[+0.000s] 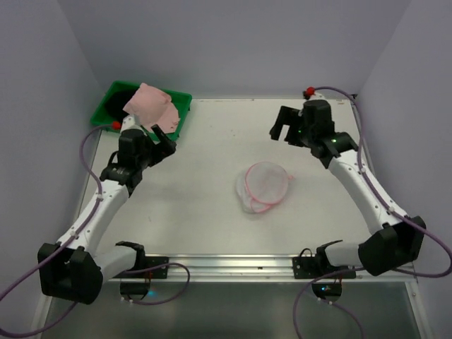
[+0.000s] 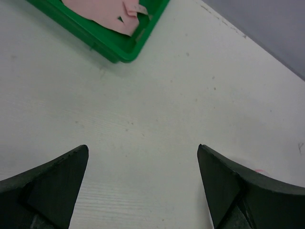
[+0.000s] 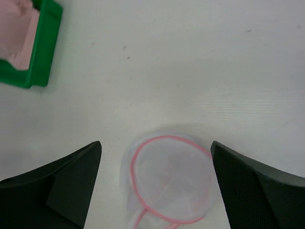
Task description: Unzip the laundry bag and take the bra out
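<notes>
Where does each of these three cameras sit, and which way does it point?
Top: above and behind the arms, looking down on the table; both arms, left gripper and right gripper show.
Left wrist: on the left arm, looking down at the tray corner; its open fingers show.
Right wrist: on the right arm, looking down at the bag; its open fingers show.
Shared: both wrist views catch the tray.

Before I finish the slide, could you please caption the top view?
Open and empty: left gripper, right gripper; bag on the table, pink garment in the tray far left.
</notes>
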`<state>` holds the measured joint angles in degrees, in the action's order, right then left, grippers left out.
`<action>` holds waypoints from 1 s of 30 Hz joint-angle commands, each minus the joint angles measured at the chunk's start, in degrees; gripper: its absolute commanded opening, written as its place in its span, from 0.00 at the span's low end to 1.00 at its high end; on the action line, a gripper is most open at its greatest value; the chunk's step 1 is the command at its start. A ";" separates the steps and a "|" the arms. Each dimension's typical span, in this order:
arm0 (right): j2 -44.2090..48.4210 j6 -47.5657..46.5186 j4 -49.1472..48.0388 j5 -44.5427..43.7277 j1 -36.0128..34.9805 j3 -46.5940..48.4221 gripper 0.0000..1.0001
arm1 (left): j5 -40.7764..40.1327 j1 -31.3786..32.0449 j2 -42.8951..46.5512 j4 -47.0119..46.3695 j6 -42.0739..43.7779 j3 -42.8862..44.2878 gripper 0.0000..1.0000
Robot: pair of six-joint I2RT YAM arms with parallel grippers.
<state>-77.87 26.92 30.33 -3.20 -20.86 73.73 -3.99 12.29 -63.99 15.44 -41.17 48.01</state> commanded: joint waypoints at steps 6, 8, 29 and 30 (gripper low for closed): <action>22.65 -5.03 7.20 -15.41 9.79 1.14 0.99 | -0.48 -10.45 7.73 16.45 14.09 15.08 1.00; 28.69 -5.73 8.69 -20.23 9.79 1.24 0.99 | -2.24 -10.45 10.28 19.88 15.75 18.78 1.00; 66.17 -13.82 8.52 -14.82 9.79 -6.94 0.99 | -16.49 -6.05 32.52 32.63 21.39 28.10 1.00; 66.52 -13.82 8.52 -14.64 9.79 -7.11 0.99 | -16.58 -6.05 32.96 32.72 21.13 28.10 1.00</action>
<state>-12.10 14.98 38.52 -19.09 -10.94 67.22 -17.91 5.80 -30.94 45.69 -20.47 76.95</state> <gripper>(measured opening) 0.986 0.997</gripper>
